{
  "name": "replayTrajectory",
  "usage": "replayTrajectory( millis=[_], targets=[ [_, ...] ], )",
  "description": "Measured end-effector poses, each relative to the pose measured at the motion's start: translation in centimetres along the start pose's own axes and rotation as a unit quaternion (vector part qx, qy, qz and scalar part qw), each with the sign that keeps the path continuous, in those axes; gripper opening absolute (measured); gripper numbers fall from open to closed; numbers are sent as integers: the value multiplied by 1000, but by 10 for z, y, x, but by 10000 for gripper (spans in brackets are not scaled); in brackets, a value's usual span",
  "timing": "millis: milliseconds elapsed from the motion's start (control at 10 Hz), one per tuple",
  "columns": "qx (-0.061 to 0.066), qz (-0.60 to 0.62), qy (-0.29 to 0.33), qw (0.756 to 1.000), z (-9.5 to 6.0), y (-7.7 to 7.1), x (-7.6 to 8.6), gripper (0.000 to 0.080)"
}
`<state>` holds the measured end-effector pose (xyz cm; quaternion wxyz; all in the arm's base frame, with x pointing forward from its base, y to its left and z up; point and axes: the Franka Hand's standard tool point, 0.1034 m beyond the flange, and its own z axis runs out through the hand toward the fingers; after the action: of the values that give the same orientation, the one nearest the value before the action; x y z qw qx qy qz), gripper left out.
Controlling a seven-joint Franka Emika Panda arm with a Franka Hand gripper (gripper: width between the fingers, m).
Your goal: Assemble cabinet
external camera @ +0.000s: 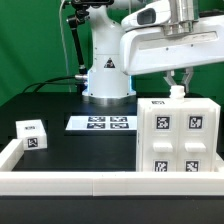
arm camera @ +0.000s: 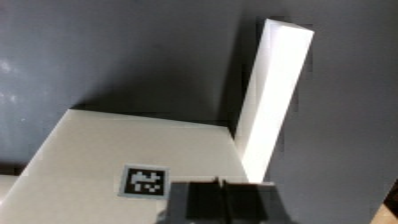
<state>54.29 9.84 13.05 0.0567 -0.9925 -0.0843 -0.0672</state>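
Observation:
The cabinet (external camera: 176, 138) is a large white box with tagged panels on its front, standing at the exterior view's right. My gripper (external camera: 178, 88) hangs right over its top back edge. In the wrist view the gripper (arm camera: 222, 203) shows two dark fingers pressed together with no gap and nothing visible between them. They sit just above the cabinet's flat tagged face (arm camera: 125, 150), next to a low white wall on the table. Whether the fingertips touch the cabinet cannot be told.
A small white tagged cube (external camera: 32, 135) sits at the exterior view's left. The marker board (external camera: 102, 123) lies in front of the robot base (external camera: 108, 80). A low white wall (external camera: 90, 184) runs along the table's front and left edge.

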Motion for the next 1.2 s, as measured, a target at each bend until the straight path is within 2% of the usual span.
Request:
replayTrajectory(
  millis=[100,200,300,400,500,600,700,800,900,1000,1200],
  targets=[
    [0,0,0,1000,0,0,0,89],
    [0,0,0,1000,0,0,0,226],
    [-1,-2,1,1000,1,2,-2,226],
    [-6,-9,4,1000,9,11,-22,408],
    [-12,-10,-8,1000,15,25,-49,543],
    [-18,-27,-10,999,17,45,-69,543],
    [-25,-37,-12,999,19,74,-86,718],
    [-27,-31,-15,999,19,98,-95,779],
    [-29,-46,-18,998,15,121,-100,779],
    [-29,-45,-21,998,12,137,-102,795],
    [-28,-44,-23,998,12,139,-102,797]
  ],
)
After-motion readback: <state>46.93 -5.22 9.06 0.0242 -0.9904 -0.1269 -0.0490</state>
